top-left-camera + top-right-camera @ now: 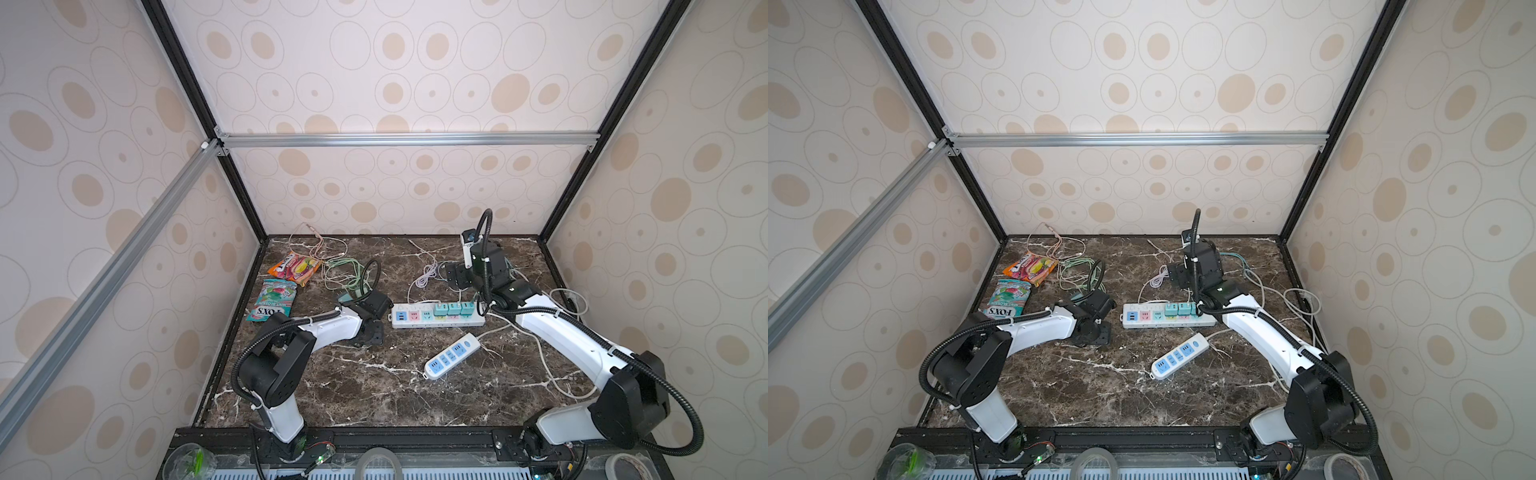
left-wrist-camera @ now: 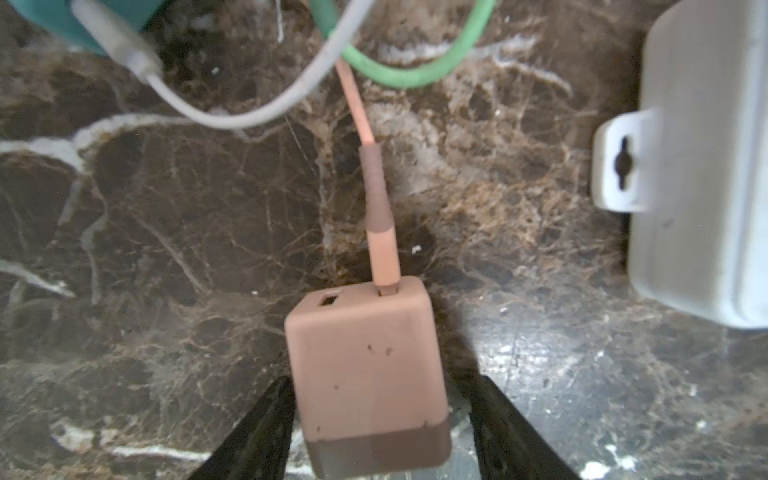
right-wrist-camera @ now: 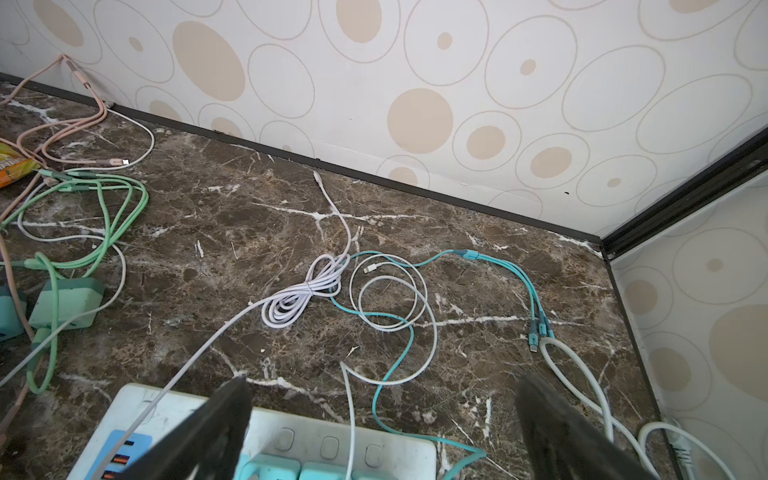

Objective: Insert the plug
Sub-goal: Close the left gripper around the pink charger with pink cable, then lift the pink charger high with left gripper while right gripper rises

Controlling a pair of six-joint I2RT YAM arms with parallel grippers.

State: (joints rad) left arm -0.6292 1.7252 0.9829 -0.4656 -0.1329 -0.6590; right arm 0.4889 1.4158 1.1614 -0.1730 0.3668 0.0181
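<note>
Since the pink charger plug [image 2: 365, 374], on the marble [image 2: 166, 249] left of the white power strip [image 2: 702, 166], looks light, rigid and slick, I'd pinch its flat sides, which my left gripper [image 2: 380, 386] straddles, half-open.

End effector: the right end effector [image 3: 384, 380] shows two black fingers [image 3: 216, 428] at the lower edge of the frame, spread wide with nothing between them.
Power strip: a white power strip [image 3: 291, 419] lies beneath them, with teal plugs [image 3: 320, 471] seated in it and a blue USB panel [image 3: 124, 451] at lower left.
Centre: a tied lilac cable bundle [image 3: 299, 295] lies beside a loose white coil [image 3: 386, 328]; a teal multi-head cable [image 3: 467, 253] runs towards the right.
Left edge: green cable [image 3: 143, 195], green charger [image 3: 66, 303], and pink cable [image 3: 99, 114] at upper left.
Desk: the desk [image 3: 249, 199] is dark veined marble.
Wall: the wall [image 3: 415, 62] has pale paper with beige circles.
</note>
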